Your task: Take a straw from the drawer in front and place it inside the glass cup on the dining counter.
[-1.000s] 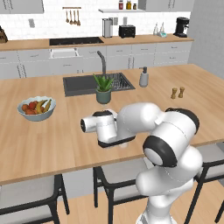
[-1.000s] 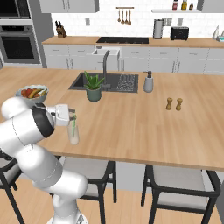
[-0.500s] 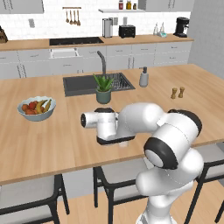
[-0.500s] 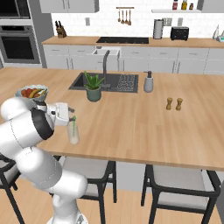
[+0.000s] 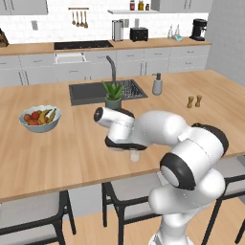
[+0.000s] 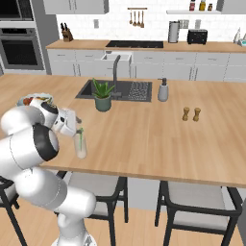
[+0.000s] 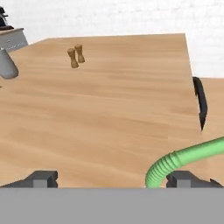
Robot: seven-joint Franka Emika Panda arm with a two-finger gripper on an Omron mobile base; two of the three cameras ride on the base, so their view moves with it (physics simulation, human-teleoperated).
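The glass cup (image 6: 81, 149) stands near the front edge of the dining counter (image 6: 149, 139), with the light-green straw (image 6: 80, 138) upright inside it. My gripper (image 6: 77, 128) hovers just above the cup's rim, open. In the hand view the straw's (image 7: 175, 161) bent ribbed top curves up beside the right fingertip (image 7: 189, 178), while the gripper (image 7: 114, 179) has its fingers spread wide with nothing clamped between them. From the left base view the cup (image 5: 135, 155) peeks out under the hand. The drawer is in view.
A potted plant (image 6: 102, 94), black sink (image 6: 129, 90), soap dispenser (image 6: 163, 90) and brown shakers (image 6: 191, 114) sit further back on the counter. A fruit bowl (image 5: 40, 117) is at the left. Stools (image 6: 192, 202) line the near side.
The hand has lifted slightly above the cup. The straw and cup stay where they were.
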